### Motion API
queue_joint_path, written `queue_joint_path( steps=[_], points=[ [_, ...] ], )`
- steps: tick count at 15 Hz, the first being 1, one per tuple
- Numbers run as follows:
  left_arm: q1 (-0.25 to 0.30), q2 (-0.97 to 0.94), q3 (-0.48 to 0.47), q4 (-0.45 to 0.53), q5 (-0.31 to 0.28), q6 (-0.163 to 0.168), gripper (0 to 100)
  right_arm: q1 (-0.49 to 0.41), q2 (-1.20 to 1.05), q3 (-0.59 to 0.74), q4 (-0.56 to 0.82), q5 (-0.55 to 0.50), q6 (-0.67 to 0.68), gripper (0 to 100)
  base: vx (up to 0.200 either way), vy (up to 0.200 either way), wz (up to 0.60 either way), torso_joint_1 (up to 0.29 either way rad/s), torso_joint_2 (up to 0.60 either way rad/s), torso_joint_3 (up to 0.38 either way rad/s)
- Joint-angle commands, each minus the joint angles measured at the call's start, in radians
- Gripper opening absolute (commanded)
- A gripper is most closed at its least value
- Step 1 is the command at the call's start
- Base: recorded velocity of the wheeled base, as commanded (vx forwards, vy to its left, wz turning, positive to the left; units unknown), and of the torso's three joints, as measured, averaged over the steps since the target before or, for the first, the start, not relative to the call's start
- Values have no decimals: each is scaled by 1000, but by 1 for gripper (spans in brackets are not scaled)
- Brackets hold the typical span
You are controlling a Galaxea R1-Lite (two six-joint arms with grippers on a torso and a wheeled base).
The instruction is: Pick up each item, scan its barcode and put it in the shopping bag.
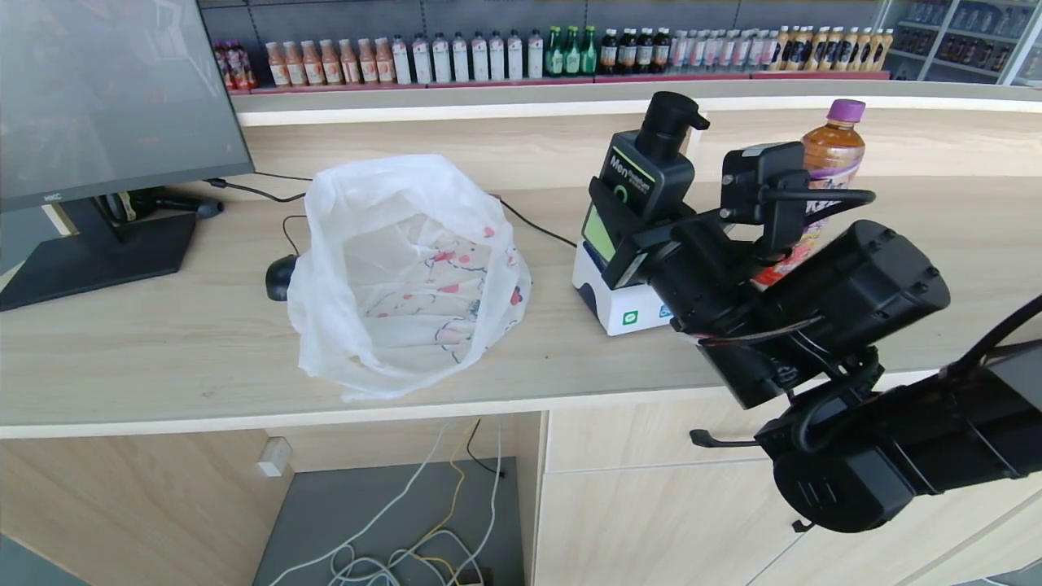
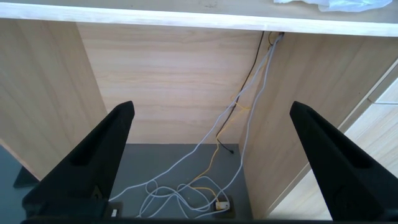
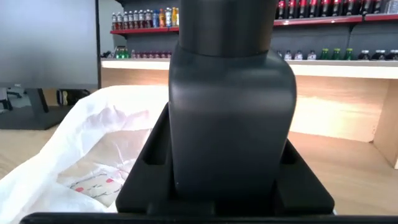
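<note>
My right gripper [image 1: 631,236] is shut on a dark grey pump bottle [image 1: 649,167], holding it upright just above the white scanner box [image 1: 625,313] at the counter's middle right. From the right wrist, the pump bottle [image 3: 230,118] stands between my fingers [image 3: 146,168]. The white shopping bag [image 1: 407,277] stands open left of the scanner, and the bag [image 3: 87,149] also lies left of the bottle. A brown tea bottle with a purple cap [image 1: 832,150] stands behind my right wrist. My left gripper [image 2: 208,162] hangs open in front of the counter, with nothing between its fingers [image 2: 87,168].
A monitor on a black stand [image 1: 106,98] fills the counter's left end, with a black mouse [image 1: 279,277] and a handheld scanner [image 1: 163,202] beside it. Cables [image 2: 205,180] lie on the floor under the counter. Shelves of drinks [image 1: 521,53] line the back wall.
</note>
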Motion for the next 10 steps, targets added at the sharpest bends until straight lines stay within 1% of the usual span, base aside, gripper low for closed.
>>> queue_joint_path(
  steps=[1,5,10],
  points=[
    [0,0,0,0,0,-1,100,1,-22,3,-1,-1,0,0,0,0,0,0,0,0],
    [0,0,0,0,0,-1,100,-17,-36,-2,-1,-1,5,0,0,200,0,4,-1,2],
    [0,0,0,0,0,-2,100,-19,-33,-9,-1,-1,9,0,0,200,0,5,2,3]
  ],
)
